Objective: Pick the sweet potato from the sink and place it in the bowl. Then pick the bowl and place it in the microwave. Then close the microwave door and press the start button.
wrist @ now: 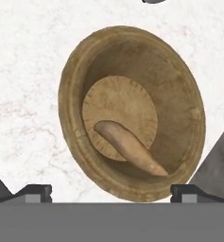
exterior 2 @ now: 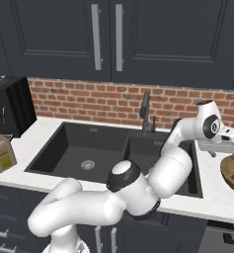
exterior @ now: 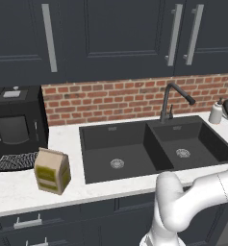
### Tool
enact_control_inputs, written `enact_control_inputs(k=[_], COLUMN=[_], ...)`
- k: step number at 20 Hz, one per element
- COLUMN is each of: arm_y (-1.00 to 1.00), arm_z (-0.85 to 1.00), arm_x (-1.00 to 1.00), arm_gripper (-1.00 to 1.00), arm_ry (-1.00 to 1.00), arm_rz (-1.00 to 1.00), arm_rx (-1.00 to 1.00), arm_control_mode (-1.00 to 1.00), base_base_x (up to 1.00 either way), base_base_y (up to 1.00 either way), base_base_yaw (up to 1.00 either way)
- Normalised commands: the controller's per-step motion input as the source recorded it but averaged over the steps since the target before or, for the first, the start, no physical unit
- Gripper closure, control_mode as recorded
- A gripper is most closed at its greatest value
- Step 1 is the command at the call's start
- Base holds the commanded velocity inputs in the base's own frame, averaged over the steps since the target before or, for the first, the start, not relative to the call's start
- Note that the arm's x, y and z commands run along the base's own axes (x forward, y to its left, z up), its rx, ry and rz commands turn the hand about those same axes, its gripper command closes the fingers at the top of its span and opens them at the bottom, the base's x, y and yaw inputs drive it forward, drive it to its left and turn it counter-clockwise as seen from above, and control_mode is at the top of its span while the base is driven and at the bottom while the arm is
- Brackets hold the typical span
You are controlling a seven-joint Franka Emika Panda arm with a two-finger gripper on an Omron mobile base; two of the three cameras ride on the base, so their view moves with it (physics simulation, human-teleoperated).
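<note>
Sweet potato (wrist: 130, 150): one, lying inside the bowl (wrist: 179, 94).
Bowl: one, on the white counter (wrist: 23, 71); the right base view catches its edge.
Gripper (wrist: 111, 191): fully spread, holding nothing, above the bowl.
Sink (exterior: 134, 149): two basins.
Paper bag (exterior: 52, 171): one.

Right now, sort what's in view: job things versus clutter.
Job: sweet potato, lying in the bowl; sink; open gripper above the bowl.
Clutter: paper bag, coffee machine, faucet, white bottle.
</note>
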Motion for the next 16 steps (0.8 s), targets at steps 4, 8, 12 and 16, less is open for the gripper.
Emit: enact_control_inputs(k=[4, 8, 12, 16], arm_y=[0.0, -0.05, -0.05, -0.01], arm_z=[-0.01, -0.1, -0.18, -0.25], arm_x=[0.0, 0.0, 0.0, 0.0], arm_gripper=[-1.0, -1.0, -1.0, -1.0], arm_ry=[0.04, 0.02, 0.02, 0.04], arm_rz=[0.03, 0.04, 0.05, 0.05], arm_rx=[0.0, 0.0, 0.0, 0.0], arm_control_mode=[-1.0, -1.0, -1.0, -1.0], base_base_x=[0.0, 0.0, 0.0, 0.0], base_base_y=[0.0, 0.0, 0.0, 0.0], base_base_yaw=[0.0, 0.0, 0.0, 0.0])
